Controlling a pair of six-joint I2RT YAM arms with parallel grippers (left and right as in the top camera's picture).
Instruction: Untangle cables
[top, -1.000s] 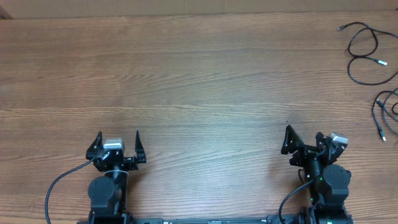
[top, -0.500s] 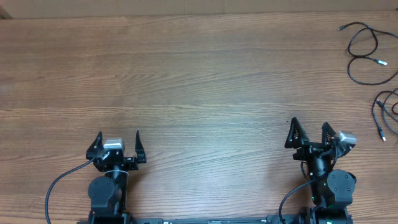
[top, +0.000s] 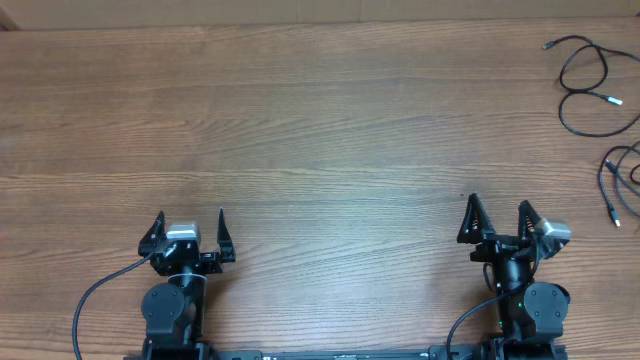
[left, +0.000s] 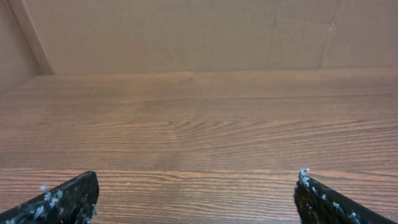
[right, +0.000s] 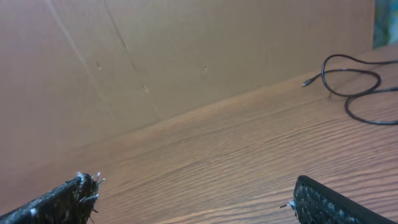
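Two pincers sit low at the near edge of the bench, both spread wide and gripping nothing. The left pincer points straight toward the far side, its two dark fingers well apart with bare wood between them. In its own wrist view, the left pincer shows only as two speckled black fingertips in the bottom corners. Ahead of them lie the wood grain and a plain brown wall.

The right pincer is also parted, and its arm is turned slightly toward the right side. From the right wrist camera, the right pincer frames a tilted stretch of bench. One thin black cord curls in loops at the upper right of that view, well away from the fingers.

Seen from overhead, the cables lie in the far right corner of the bench, distant from both arms. The upper one forms two loose loops with a small plug end trailing to the left. A second cord lies nearer the right edge, partly cut off by the frame, and one plug end points toward the near side. The two cords lie apart from each other.

Thicker black leads curve out from the arm bases at the near edge
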